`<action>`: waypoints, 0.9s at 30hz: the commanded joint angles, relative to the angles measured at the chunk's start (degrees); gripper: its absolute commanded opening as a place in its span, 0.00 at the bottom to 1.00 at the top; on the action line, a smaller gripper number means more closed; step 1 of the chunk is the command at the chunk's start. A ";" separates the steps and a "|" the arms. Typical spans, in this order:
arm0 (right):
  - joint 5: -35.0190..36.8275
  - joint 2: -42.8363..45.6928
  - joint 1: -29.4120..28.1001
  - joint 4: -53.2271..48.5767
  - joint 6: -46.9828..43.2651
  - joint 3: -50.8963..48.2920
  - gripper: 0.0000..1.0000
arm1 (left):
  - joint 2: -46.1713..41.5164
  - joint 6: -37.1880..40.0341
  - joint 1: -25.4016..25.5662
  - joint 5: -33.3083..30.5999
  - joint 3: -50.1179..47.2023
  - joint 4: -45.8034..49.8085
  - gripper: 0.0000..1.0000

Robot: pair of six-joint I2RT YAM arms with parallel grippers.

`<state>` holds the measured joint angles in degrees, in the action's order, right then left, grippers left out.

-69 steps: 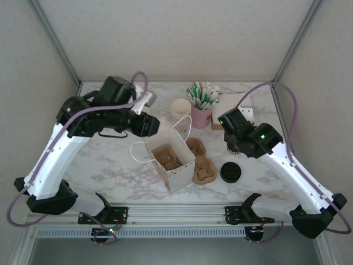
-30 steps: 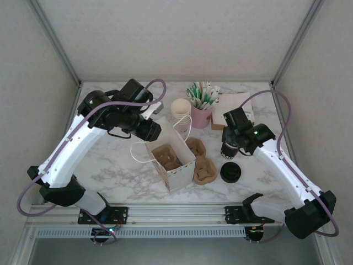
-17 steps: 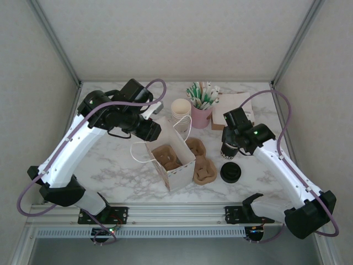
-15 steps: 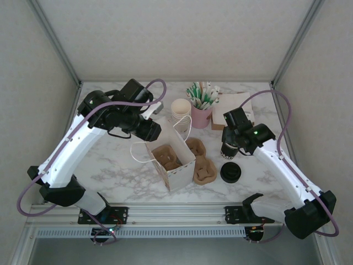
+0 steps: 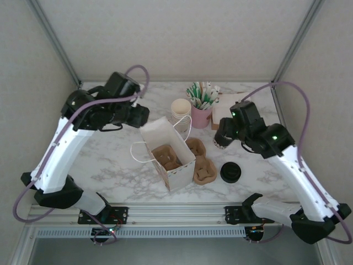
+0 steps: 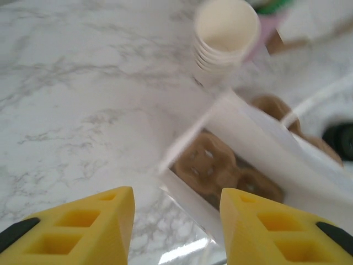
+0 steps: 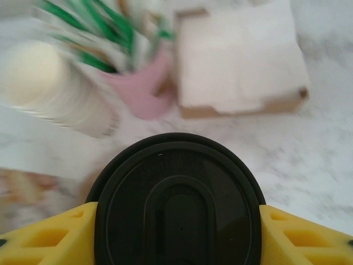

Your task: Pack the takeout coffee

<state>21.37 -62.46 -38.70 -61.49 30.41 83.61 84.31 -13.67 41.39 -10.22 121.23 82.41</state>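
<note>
A white marble surface (image 5: 110, 160) between pale walls carries an open paper bag (image 5: 179, 178) with a brown cup carrier (image 5: 167, 157) seated inside it (a 2nd carrier (image 5: 203, 170) lies just beside the bag, near a black stack of lids (image 5: 230, 173)). The takeout coffee (image 7: 176, 204) sits to the right of the bag, near the pink straw cup (image 5: 201, 116), and appears held off the surface, the right jaws clamped on it from both sides. The left jaws stand apart and empty above the bag's far left corner. The pickup looks done. What is left is carrying the cup over the bag's mouth, lowering it into 1 of the carrier's wells, and letting go.
</note>
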 commanded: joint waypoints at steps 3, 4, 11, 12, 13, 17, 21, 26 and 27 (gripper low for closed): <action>9.26 -4.03 -14.81 -7.73 -1.32 17.17 0.47 | -9.33 -9.03 -14.26 4.52 -10.29 -12.50 0.46; 11.75 -5.34 -17.28 -8.84 -1.34 19.89 0.47 | -10.31 -10.17 -15.98 5.07 -12.34 -14.17 0.46; 20.56 -8.11 -29.47 -9.43 -4.25 29.32 0.46 | -13.82 -20.42 -29.32 18.98 -32.64 -26.41 0.45; 20.35 -8.40 -31.02 -8.17 -5.30 29.87 0.46 | -13.82 -21.55 -29.60 20.90 -35.18 -28.26 0.45; 20.17 -8.94 -32.49 -7.02 -6.40 30.48 0.46 | -13.70 -22.18 -29.68 22.58 -37.62 -29.66 0.46; 21.12 -13.88 -39.29 -3.04 -11.29 36.58 0.47 | -12.61 -24.63 -29.09 27.84 -45.14 -34.77 0.47; 20.46 -20.81 -40.50 -2.03 -14.50 42.68 0.47 | -11.99 -25.17 -28.73 27.06 -49.59 -37.17 0.48; 23.39 -26.40 -39.88 -2.32 -15.88 45.04 0.47 | -10.85 -24.74 -28.64 27.33 -52.25 -38.53 0.48; 21.27 -27.78 -39.35 -2.56 -15.35 45.41 0.48 | -10.59 -24.37 -28.51 27.62 -52.40 -38.61 0.48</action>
<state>42.33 -88.16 -78.54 -64.93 16.93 127.68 73.03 -37.60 12.34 15.27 70.02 46.44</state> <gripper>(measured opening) 0.624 0.482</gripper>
